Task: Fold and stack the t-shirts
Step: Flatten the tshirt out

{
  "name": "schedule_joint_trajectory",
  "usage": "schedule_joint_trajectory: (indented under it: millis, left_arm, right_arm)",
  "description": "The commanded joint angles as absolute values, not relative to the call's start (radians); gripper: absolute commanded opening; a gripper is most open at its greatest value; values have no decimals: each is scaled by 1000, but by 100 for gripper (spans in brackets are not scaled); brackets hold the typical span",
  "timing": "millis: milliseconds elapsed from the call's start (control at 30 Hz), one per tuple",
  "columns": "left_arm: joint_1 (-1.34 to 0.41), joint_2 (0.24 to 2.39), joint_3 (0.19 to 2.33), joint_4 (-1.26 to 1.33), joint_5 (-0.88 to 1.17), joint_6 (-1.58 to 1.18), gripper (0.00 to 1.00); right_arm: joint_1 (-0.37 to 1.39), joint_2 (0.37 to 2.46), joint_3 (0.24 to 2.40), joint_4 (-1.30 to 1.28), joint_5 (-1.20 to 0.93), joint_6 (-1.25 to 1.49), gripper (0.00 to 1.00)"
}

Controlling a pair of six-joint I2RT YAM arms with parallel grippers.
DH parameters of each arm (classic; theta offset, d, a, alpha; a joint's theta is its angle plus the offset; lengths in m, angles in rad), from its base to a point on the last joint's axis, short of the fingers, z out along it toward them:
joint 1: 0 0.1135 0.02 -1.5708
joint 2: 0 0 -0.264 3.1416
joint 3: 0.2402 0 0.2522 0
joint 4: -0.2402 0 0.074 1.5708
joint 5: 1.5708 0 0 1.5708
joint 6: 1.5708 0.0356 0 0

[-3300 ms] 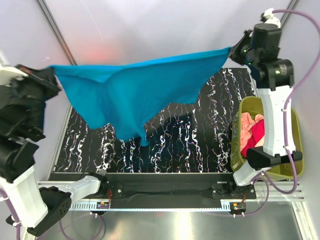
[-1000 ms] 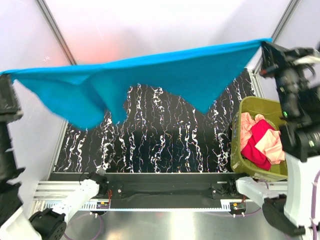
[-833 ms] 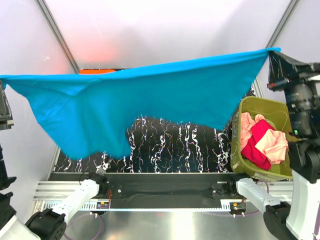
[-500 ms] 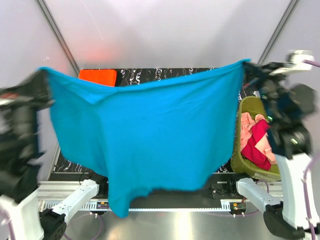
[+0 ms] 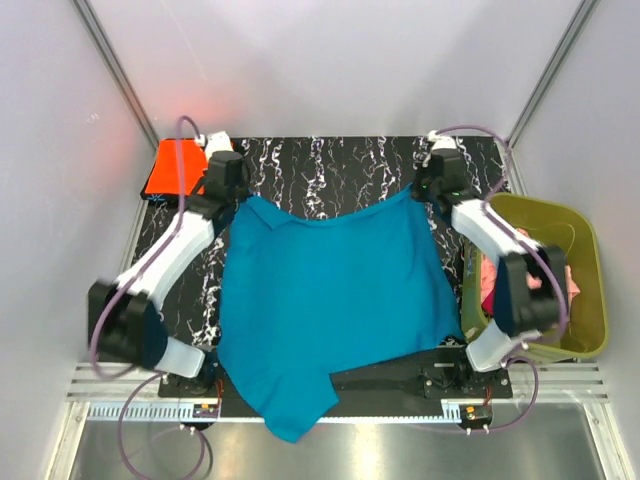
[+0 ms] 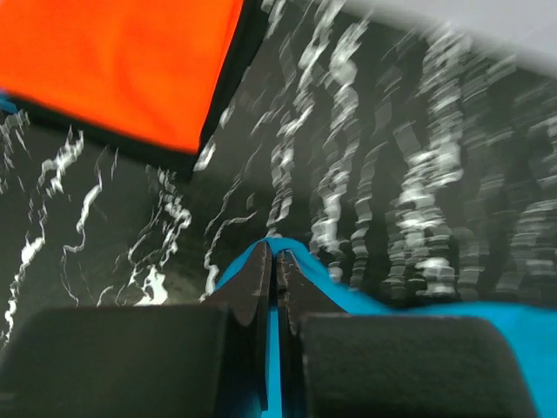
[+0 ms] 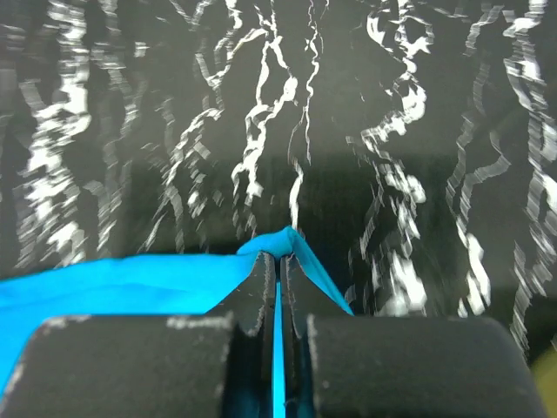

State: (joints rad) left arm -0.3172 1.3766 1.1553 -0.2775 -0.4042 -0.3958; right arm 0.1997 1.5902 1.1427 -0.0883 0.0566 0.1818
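top view: teal t-shirt (image 5: 330, 290) hangs from both grippers over mid-table (image 5: 330, 160); long axis far-to-near; near hem hangs over the edge; left gripper (image 5: 236, 193) at far-left corner, right gripper (image 5: 428, 192) at far-right; cloth lies near of both
left wrist: jaws pinched on teal cloth; orange t-shirt (image 6: 113, 61) far-left, apart
right wrist: jaws pinched on teal corner; bare marbled surface beyond
room: bin (image 5: 590, 250) right; far strip free

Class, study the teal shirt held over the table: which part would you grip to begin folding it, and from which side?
Probably the two far corners, reaching over the cloth from the near side. The teal shirt hangs loose elsewhere, but each far corner peaks into a thin ridge that fingers can close on, as the left hand and right hand show.
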Motion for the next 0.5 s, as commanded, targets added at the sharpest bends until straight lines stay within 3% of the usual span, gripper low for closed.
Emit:
schedule_joint_trajectory:
  millis: [0, 233, 467]
  left_arm:
    - [-258, 1578, 1305, -237, -440, -394, 0]
    - [-204, 2021, 1811, -578, -400, -426, 0]
    - [-204, 2077, 1913, -623, -416, -489, 0]
  right_arm:
    - [193, 1768, 1304, 51, 94, 137, 0]
    - [176, 2114, 1705, -118, 78, 107, 0]
    - [117, 2267, 1928, -281, 32, 170, 0]
